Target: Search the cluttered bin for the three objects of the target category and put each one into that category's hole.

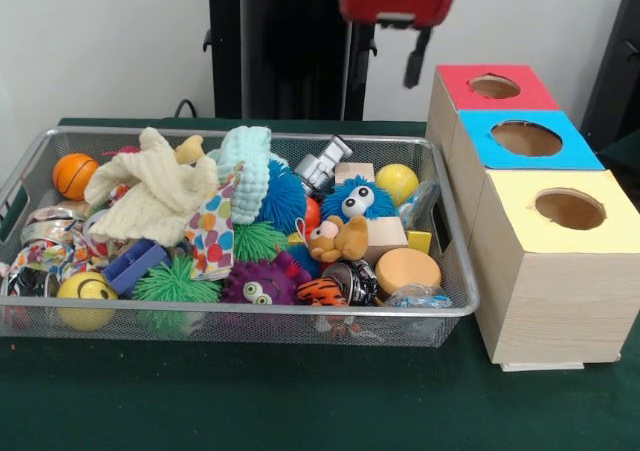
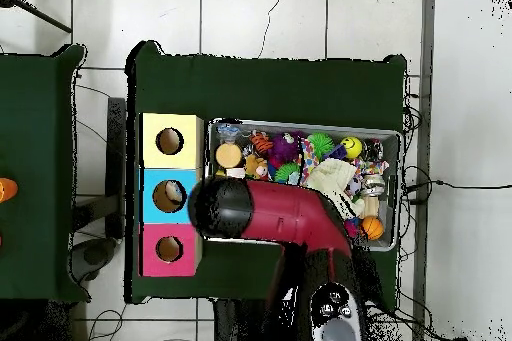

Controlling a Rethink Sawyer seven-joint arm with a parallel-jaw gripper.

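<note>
We cannot tell how the gripper (image 1: pixel 416 69) stands above the boxes (image 1: pixel 527 139), so we judge only the bin (image 1: pixel 455 271), where soft light fuzzy balls (image 1: pixel 176 282) lie among clutter and should be pinched across the middle.

Arm (image 2: pixel 290 215) hides bin's (image 2: pixel 392 138) near side; gripper (image 1: pixel 415 66) blurred.

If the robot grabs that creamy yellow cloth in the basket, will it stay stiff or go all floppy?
Probably floppy: the cream cloth lies crumpled and draped over other toys. It looks light and soft, so it would likely dangle. It may snag neighbours, since it overlaps the spotted fabric.
</note>
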